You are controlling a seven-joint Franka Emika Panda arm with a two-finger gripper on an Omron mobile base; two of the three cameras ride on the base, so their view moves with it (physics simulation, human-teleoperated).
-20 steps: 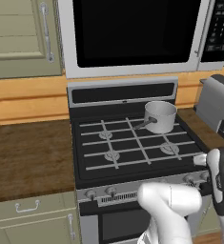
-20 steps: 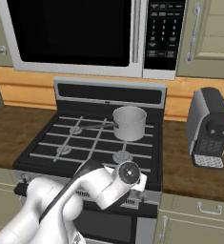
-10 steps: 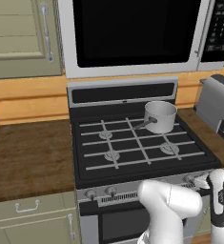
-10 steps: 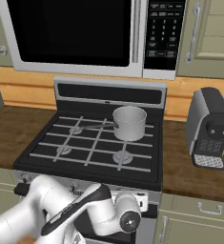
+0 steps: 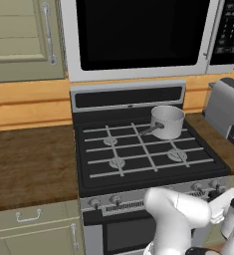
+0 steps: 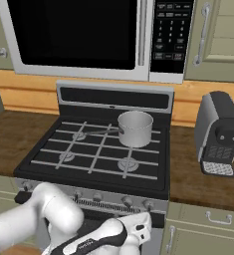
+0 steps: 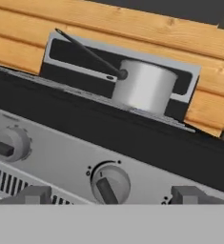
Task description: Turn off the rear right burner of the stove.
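Observation:
The black stove [image 5: 143, 172] with pale grate bars stands in the middle of both base views, also seen as the stove [image 6: 63, 172]. A silver saucepan [image 5: 167, 121] sits on its rear right burner, the same saucepan [image 6: 135, 128] with its handle pointing left. In the hand view my gripper [image 7: 111, 197] is open, its two dark fingertips [image 7: 33, 194] flanking a silver knob [image 7: 110, 183] on the front panel, apart from it. A second knob [image 7: 8, 143] sits to the left. My white arm [image 5: 180, 211] hangs low in front of the knob row [image 6: 127, 201].
A black-windowed microwave [image 6: 83, 35] hangs above the stove. A grey coffee machine [image 6: 219, 132] stands on the wooden counter [image 6: 198, 184] to the right. More counter [image 5: 31, 167] lies left, with drawers [image 5: 29, 219] below. A wooden backsplash [image 7: 108, 24] runs behind.
My hand has dropped from the stove's front edge to below it, level with the knob panel at the right side. The saucepan and stove have not moved.

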